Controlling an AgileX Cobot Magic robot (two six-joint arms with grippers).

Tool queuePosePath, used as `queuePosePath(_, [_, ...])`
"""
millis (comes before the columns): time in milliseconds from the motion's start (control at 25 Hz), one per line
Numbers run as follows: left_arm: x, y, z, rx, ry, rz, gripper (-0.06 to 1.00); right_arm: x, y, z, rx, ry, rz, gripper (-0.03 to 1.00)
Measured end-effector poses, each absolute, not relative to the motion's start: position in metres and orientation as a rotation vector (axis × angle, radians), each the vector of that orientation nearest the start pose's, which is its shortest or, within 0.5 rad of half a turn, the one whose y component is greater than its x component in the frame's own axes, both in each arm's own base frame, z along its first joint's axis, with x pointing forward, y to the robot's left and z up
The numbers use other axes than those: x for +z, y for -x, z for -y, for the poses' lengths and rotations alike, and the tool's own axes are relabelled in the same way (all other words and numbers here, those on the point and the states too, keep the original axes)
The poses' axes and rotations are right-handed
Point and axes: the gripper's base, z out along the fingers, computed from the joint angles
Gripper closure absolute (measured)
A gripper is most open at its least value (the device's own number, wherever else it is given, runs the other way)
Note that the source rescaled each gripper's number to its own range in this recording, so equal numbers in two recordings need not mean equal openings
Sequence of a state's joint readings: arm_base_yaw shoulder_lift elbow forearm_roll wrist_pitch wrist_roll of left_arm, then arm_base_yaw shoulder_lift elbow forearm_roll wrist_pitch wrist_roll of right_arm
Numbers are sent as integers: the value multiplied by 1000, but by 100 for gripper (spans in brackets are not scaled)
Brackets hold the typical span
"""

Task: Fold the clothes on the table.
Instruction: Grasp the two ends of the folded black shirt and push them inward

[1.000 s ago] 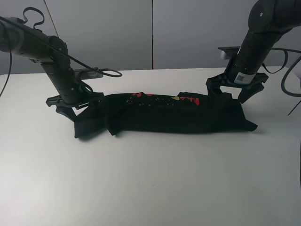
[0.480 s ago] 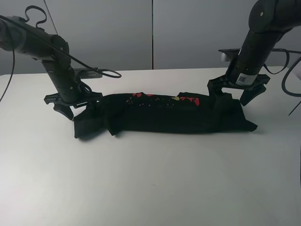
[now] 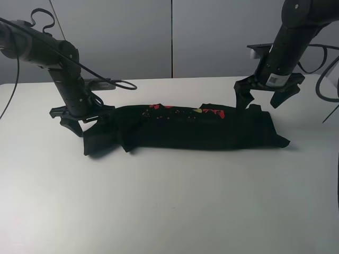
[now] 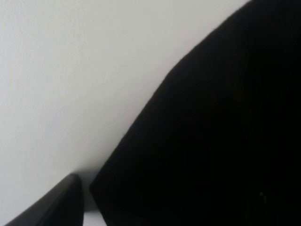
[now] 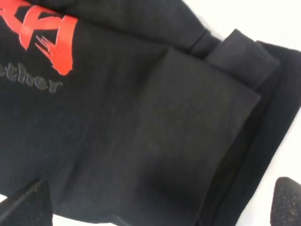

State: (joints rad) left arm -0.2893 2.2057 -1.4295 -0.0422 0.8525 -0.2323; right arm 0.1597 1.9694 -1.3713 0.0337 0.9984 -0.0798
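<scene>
Shirt (image 3: pixel 196 127) lies as one long folded band on the table (image 3: pixel 169 211), so you've got the lengthwise folds done and the crosswise ones left. Its right end sits just below your right gripper (image 3: pixel 258 105), which is released and empty. The rumpled left end lies beside your left gripper (image 3: pixel 79 121), apparently spread too. Red print shows on top.

You have bare table (image 3: pixel 169 206) across the front, shirt (image 3: pixel 185 129) barring the middle — left gripper (image 3: pixel 82 117) low at its left end, right gripper (image 3: pixel 258 103) hanging above its right.
</scene>
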Motion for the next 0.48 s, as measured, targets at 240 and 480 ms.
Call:
queuePosePath(240, [94, -391, 119, -58, -48, -3120, 4, 175, -378, -50, 25, 281, -3062, -3])
queuePosePath(480, [94, -391, 119, -58, -48, -3120, 4, 159, -383, -24, 107, 139, -3116, -3])
